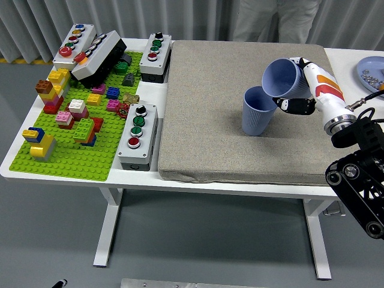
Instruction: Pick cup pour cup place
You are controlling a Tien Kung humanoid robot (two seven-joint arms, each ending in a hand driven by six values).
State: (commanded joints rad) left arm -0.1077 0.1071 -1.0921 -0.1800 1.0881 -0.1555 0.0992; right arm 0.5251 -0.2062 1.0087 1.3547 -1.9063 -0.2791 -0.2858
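Blue tilted cup (281, 78) in my right hand (298, 96), fingers wrapped round its side, mouth tipped left and down over the second blue cup (259, 111). The held one's rim sits just above the other's rim on its right side; can't tell if they touch. Second cup stands upright on the grey mat (222, 138), right of centre. Mat covers most of the white table (18, 162). Left of it: green brick baseplate (66, 159) with coloured blocks, several button boxes (137, 137) around it. Plate (367, 72) at far right edge. A person's legs (276, 21) at the far side. Left arm not visible.
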